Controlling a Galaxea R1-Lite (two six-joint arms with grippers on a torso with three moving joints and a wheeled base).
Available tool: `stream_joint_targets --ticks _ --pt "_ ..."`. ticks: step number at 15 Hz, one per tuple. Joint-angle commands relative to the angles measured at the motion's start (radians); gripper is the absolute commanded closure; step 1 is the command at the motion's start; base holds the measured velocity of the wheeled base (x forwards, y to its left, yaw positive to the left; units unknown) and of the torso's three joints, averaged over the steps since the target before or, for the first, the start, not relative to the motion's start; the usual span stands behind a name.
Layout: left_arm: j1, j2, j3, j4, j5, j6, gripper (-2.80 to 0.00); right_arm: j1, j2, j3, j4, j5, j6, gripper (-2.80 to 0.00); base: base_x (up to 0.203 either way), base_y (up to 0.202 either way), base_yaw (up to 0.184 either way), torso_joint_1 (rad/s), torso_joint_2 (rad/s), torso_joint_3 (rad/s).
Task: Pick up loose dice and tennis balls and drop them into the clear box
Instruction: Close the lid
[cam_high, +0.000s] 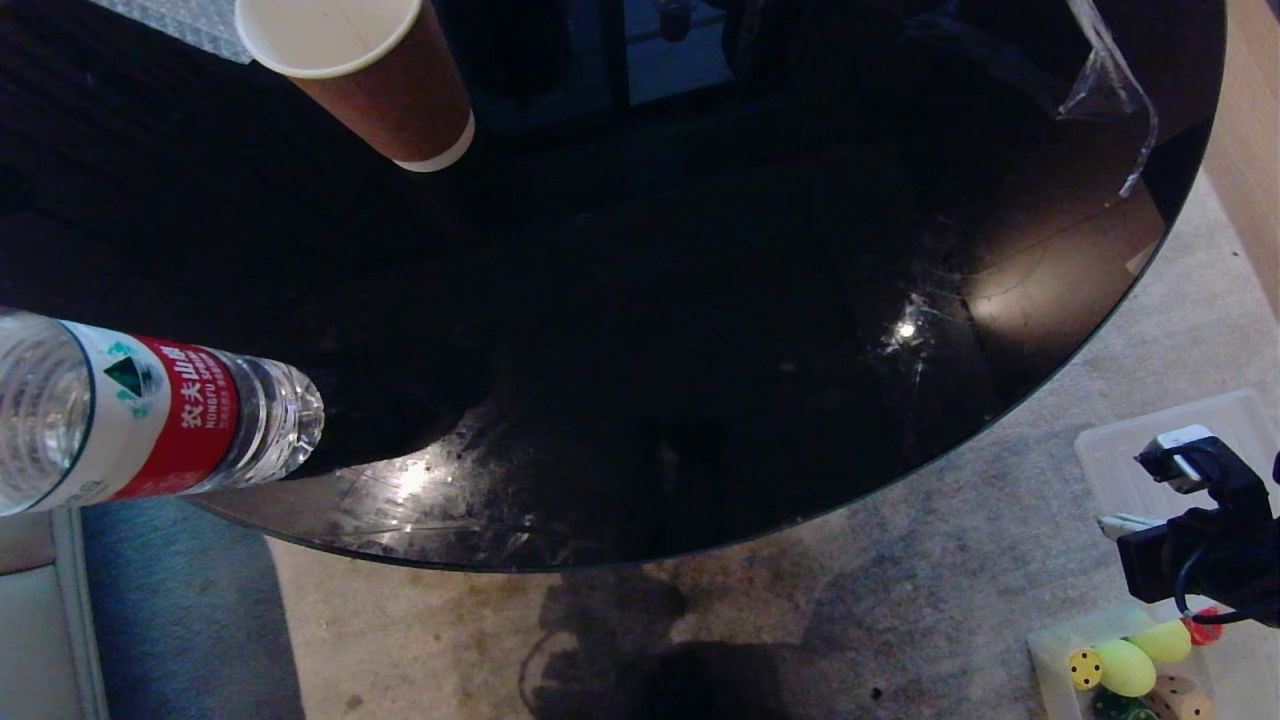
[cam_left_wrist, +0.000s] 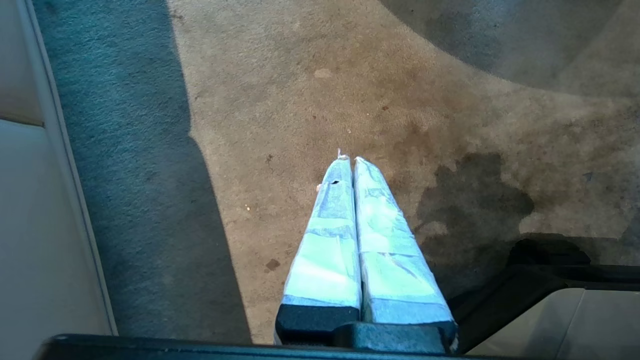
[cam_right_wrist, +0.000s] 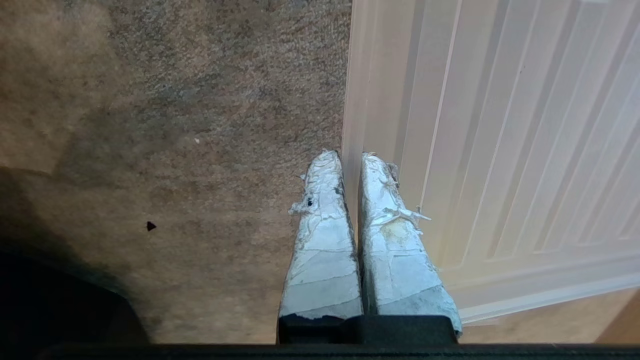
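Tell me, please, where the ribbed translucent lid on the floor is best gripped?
The lid is probably best pinched by its thin rim, coming from the bare carpet side: it appears to lie flat, and its broad ribbed face offers nothing to pinch. The right gripper, shut, sits at that edge.

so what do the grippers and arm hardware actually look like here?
Both grippers, left gripper and right gripper, have two long tapered fingers wrapped in whitish, worn tape on a black base; the right one's tape is more frayed. In the head view the right arm is black with a white block and a black cable.
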Motion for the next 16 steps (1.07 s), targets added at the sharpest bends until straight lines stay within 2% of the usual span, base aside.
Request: stream_joint_targets --ticks 1,9,16 --pt "0.000 0.000 0.000 0.000 0.000 0.000 0.00 -0.001 0.003 0.000 -0.005 0.001 0.019 0.00 0.000 0.000 0.000 0.000 0.00 0.000" --pt "0.000 0.001 0.000 0.001 0.000 0.001 0.00 0.002 0.005 0.000 -0.005 0.001 0.026 0.00 0.000 0.000 0.000 0.000 0.00 0.000" --pt "0.000 0.001 0.000 0.000 0.000 0.000 0.00 0.016 0.006 0.001 -0.005 0.001 0.026 0.00 -0.166 0.000 0.001 0.003 0.00 0.002"
